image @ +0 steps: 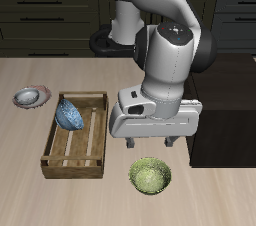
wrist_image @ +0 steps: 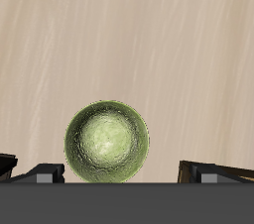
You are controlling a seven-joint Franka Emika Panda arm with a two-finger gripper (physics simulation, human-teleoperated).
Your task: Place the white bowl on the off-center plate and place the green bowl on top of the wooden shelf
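The claw (image: pixel 153 140) hangs spread wide with nothing between its fingers, just above the green bowl (image: pixel 150 176), which sits upright on the table (image: pixel 200 195) directly below it; the wooden shelf (image: pixel 228 110) stands close beside

Light-wood slatted crate (image: pixel 76 136) on table (image: pixel 30 195); blue-patterned bowl (image: pixel 70 116) tilted inside.

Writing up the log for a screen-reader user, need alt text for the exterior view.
A Franka arm's gripper hovers above the green bowl near the table's front edge, not touching it. Beside it, a light-wood slatted crate holds a blue-patterned bowl; beyond the crate sits a red-rimmed plate, and opposite stands the dark wooden shelf.
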